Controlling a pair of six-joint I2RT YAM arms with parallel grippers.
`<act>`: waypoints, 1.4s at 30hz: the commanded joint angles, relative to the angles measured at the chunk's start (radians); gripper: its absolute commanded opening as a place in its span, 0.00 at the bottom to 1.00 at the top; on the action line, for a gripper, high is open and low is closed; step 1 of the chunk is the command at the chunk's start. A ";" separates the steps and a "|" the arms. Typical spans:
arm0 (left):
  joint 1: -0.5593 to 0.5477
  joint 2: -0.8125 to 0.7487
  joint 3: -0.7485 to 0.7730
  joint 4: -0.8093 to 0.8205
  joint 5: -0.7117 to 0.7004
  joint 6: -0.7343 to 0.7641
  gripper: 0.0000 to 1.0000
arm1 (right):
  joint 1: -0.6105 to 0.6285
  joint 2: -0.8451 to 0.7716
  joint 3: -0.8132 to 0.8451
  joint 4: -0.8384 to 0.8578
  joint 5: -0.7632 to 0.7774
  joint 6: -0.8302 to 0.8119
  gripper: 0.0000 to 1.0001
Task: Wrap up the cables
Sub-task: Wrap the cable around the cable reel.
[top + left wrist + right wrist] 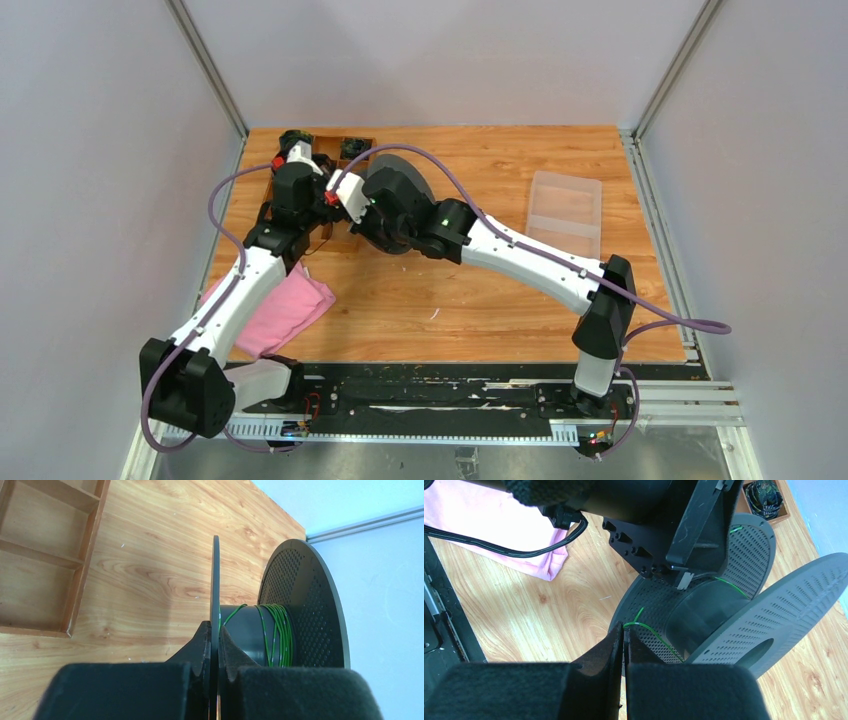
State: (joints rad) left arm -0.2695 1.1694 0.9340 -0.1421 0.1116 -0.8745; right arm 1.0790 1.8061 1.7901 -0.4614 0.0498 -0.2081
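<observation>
Cables (pixel 276 630) coil round the spool (pixel 306 600); left claw (pixel 214 632) pinches its flange, right claw (pixel 625 633) pinches the cables' loose end.

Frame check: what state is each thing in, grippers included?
spool: tilted on edge, partly wound.
green cable: several turns on the hub, one stretch pinched.
left gripper: shut on the spool's flange.
right gripper: shut on the green cable.
wooden tray: lying flat, open-topped.
pink cloth: rumpled, lying loose.

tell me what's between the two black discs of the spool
The dark hub, with green wire wound around part of it; the left wrist view shows it.
</observation>
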 commanded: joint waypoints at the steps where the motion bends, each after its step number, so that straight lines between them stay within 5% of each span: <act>1: 0.003 -0.055 -0.007 0.121 0.070 -0.014 0.00 | 0.014 0.013 -0.005 0.018 0.008 -0.007 0.01; 42: 0.003 -0.076 -0.042 0.181 0.166 0.080 0.00 | 0.015 -0.021 0.094 -0.092 0.039 -0.230 0.01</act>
State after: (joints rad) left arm -0.2630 1.1358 0.8764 -0.0147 0.2008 -0.7963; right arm 1.1000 1.7699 1.8263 -0.5335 0.0780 -0.3706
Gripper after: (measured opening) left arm 0.042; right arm 0.011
